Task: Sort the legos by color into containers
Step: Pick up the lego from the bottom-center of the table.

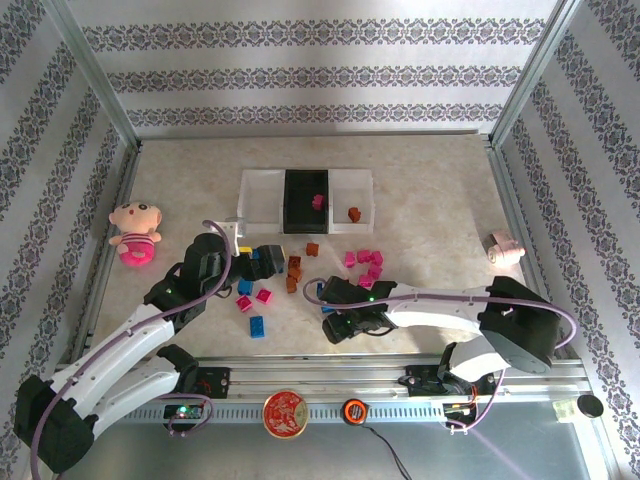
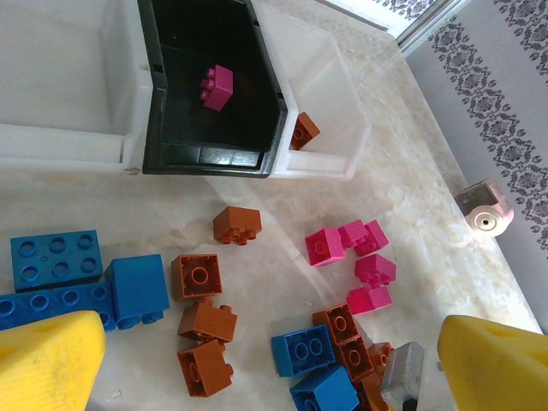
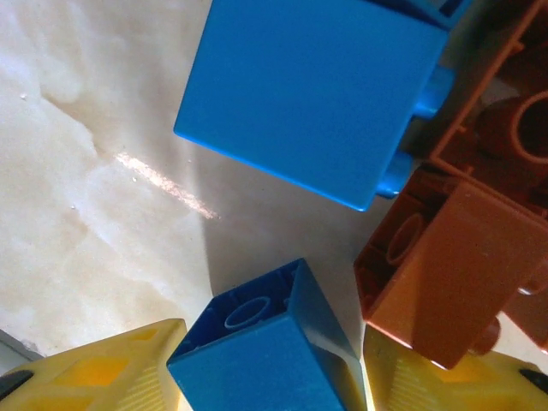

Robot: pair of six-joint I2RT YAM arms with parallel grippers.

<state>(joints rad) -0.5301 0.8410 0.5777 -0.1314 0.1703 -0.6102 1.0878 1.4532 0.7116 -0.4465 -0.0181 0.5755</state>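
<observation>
Blue lego (image 3: 257, 355) sits inside your right tool (image 3: 270, 372) for pickup, whether pinched you cannot tell; left tool (image 2: 270, 360) spread.

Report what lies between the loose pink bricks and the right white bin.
Nothing: left wrist view shows bare table between the pink bricks and the right white bin.

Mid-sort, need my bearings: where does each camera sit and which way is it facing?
Top external: above and behind the bases, looking down on the table; both arms, left gripper, right gripper.
Left wrist: raised above the table, facing the containers and loose legos; yellow fingers at bottom corners.
Right wrist: close above the table, looking down at a blue lego between yellow fingers.
Shared: top and left wrist both see the magenta lego in the black container.
</observation>
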